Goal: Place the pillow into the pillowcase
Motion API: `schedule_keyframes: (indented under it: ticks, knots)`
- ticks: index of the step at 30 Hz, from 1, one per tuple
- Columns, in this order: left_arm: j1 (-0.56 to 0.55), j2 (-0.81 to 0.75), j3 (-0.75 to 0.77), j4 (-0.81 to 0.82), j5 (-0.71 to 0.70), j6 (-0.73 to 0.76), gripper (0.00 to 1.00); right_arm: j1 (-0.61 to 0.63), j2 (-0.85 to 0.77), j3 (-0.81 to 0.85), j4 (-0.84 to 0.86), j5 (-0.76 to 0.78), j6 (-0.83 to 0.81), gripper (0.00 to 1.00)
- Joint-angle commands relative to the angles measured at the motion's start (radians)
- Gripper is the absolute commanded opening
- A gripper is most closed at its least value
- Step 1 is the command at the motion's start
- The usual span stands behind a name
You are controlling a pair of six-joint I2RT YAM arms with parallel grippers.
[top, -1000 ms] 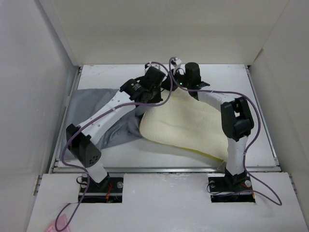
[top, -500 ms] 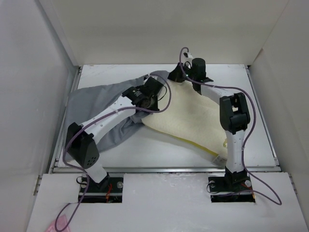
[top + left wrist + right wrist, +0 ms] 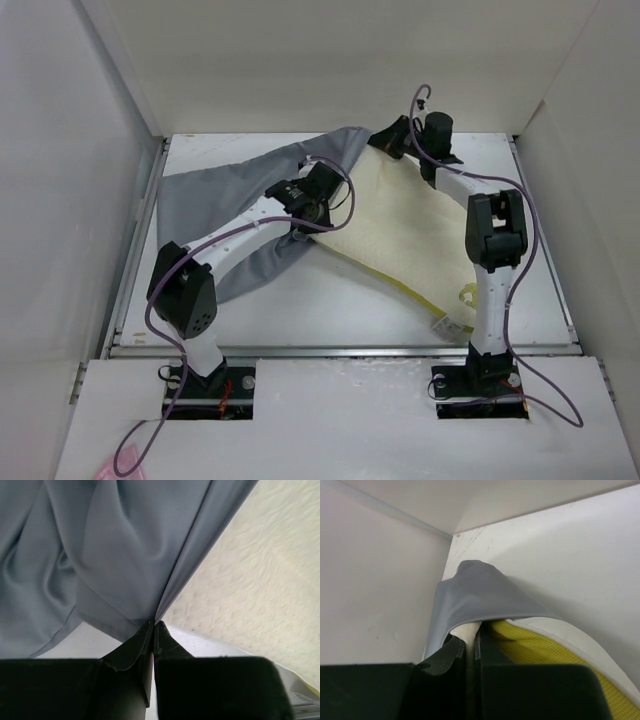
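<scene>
Two-arm rig at work on a white desk [image 3: 300,300]. Overhead cam: cream quilted pillow [image 3: 400,235] lies diagonally, near end toward the R arm's base, far end tucked under the grey pillowcase [image 3: 215,205], which spreads out to the pillow's left. Only that far corner is inside the sack; most of the pillow lies bare.

L wrist cam adds what overhead can't: L pincer [image 3: 152,625] is clenched on a thin fold of pillowcase hem just left of the pillow's quilted face, cloth pulled taut away from the tips, desk showing beneath.

R wrist cam: R pincer [image 3: 472,630] is closed at the pillow's far corner, grasping it. Grey cloth hoods the tips, a sliver of cream is caught between the fingers, and the yellow edge band curves off to the right. Enclosure wall is close behind.

Labels: small yellow mark and pale tag at the pillow's near end, overhead only, too small to read.
</scene>
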Motion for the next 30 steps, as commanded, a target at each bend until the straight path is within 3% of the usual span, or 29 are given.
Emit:
schedule_keyframes:
  ticks: [1,7,10,15,18,24,25,26,27,29,30]
  knots:
    - [-0.008,-0.034,0.025,-0.143,0.010,0.001,0.00,-0.083,-0.065,0.064,0.182,0.077,0.107,0.00]
    - [-0.054,-0.021,0.098,-0.100,0.115,0.067,0.00,-0.068,-0.136,-0.033,0.170,0.279,0.128,0.00]
    - [-0.068,0.044,0.231,0.014,0.311,0.134,0.00,-0.040,-0.171,-0.111,0.209,0.377,0.128,0.00]
    - [-0.079,0.245,0.727,-0.023,0.358,0.274,0.00,0.034,-0.193,-0.188,0.338,0.526,0.137,0.00]
    - [-0.070,0.346,0.903,-0.005,0.459,0.302,0.00,0.057,-0.161,-0.177,0.383,0.424,0.137,0.00]
    - [0.079,0.409,0.924,0.072,0.514,0.247,0.01,0.107,-0.141,-0.280,0.528,0.204,0.085,0.02]
    - [0.079,0.394,0.854,0.072,0.514,0.247,0.09,0.116,-0.151,-0.327,0.550,0.184,0.072,0.05]
    - [0.079,0.376,0.804,0.072,0.514,0.247,0.40,0.117,-0.160,-0.340,0.541,0.184,0.059,0.08]
    - [0.079,0.334,0.755,0.083,0.501,0.257,0.51,0.117,-0.161,-0.340,0.521,0.170,0.020,0.17]
    - [0.079,0.299,0.622,0.083,0.475,0.271,0.63,0.117,-0.161,-0.340,0.428,0.170,-0.013,0.35]
    - [0.079,0.285,0.594,0.071,0.396,0.271,0.66,0.117,-0.170,-0.329,0.389,0.160,-0.069,0.45]
